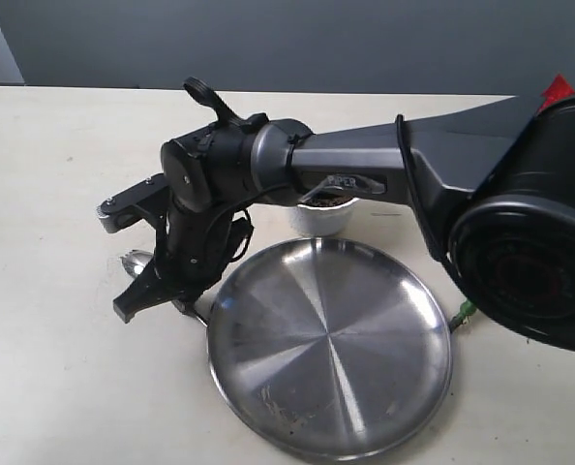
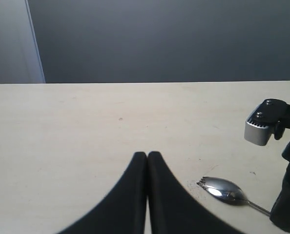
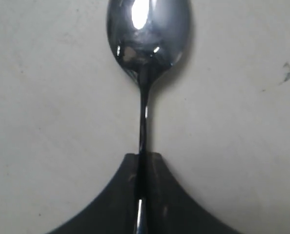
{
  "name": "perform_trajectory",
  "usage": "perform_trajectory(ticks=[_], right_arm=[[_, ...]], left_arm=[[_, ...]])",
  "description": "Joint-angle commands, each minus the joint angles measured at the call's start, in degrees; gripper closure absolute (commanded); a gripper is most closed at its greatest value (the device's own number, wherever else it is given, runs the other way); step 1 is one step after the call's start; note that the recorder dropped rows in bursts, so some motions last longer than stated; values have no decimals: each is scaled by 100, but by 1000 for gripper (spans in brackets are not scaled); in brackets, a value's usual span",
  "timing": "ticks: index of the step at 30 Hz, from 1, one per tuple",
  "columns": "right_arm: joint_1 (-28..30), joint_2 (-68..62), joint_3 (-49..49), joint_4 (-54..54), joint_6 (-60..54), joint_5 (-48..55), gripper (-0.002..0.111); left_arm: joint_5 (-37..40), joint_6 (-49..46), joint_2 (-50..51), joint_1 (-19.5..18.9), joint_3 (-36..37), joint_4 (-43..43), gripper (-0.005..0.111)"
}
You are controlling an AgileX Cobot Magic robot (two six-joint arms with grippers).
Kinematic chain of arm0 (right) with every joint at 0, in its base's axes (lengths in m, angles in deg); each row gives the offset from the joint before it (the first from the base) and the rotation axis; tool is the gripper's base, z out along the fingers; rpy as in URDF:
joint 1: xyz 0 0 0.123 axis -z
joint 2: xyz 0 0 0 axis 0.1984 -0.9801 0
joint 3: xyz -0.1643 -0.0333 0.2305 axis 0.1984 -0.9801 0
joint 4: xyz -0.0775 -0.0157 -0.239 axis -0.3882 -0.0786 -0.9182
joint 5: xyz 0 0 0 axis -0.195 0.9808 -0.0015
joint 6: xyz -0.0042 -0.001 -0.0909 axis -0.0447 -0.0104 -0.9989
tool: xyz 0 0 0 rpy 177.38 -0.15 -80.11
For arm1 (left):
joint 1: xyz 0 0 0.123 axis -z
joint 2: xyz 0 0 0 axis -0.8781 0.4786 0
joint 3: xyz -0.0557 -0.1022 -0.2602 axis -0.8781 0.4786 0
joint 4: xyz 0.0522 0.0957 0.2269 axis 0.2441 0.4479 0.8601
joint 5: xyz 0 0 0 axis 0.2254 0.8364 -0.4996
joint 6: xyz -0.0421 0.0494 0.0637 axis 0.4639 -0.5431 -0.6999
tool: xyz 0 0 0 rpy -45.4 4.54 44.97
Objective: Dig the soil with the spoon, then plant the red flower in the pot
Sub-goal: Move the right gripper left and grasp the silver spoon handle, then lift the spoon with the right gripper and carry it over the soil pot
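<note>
My left gripper (image 2: 147, 155) points nearly sideways, well above the bare table, fingers pressed together on nothing; I judge it parked clear of the work. Near it lies the spoon (image 2: 224, 190), bowl on the table. My right gripper (image 3: 142, 157), reaching across the middle, is clamped on the thin handle close behind the bowl, likely for a firm dig. Next comes the steel plate (image 1: 331, 349), then the pot (image 1: 321, 221) of soil (image 1: 318, 202) behind the arm. The red flower (image 1: 559, 92) peeks out far right, mostly hidden. Lettering on the arm is too blurred to read.
</note>
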Motion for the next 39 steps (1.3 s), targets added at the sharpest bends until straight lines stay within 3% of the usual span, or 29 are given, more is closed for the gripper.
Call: perform_trajectory(ticks=[1, 11, 19, 26, 32, 36, 37, 39], right_arm=[[-10, -123, -35, 386, 2, 149, 109], [-10, -123, 378, 1382, -407, -96, 109], [-10, -11, 1093, 1009, -597, 163, 109], [-10, 620, 1399, -963, -492, 1346, 109], [0, 1477, 1399, -2312, -426, 1499, 109], [0, 2075, 1399, -3884, -439, 2211, 109], [0, 2092, 1399, -4680, -533, 2249, 109], [0, 2092, 1385, -5274, -1085, 2249, 109]], left_arm=[[-47, 12, -13, 17, 23, 32, 106], [-47, 12, -13, 17, 23, 32, 106], [-47, 12, -13, 17, 23, 32, 106], [-47, 12, -13, 17, 23, 32, 106], [-47, 12, -13, 17, 23, 32, 106], [-37, 12, -13, 17, 23, 30, 106], [-37, 12, -13, 17, 23, 30, 106], [-37, 12, -13, 17, 23, 30, 106]])
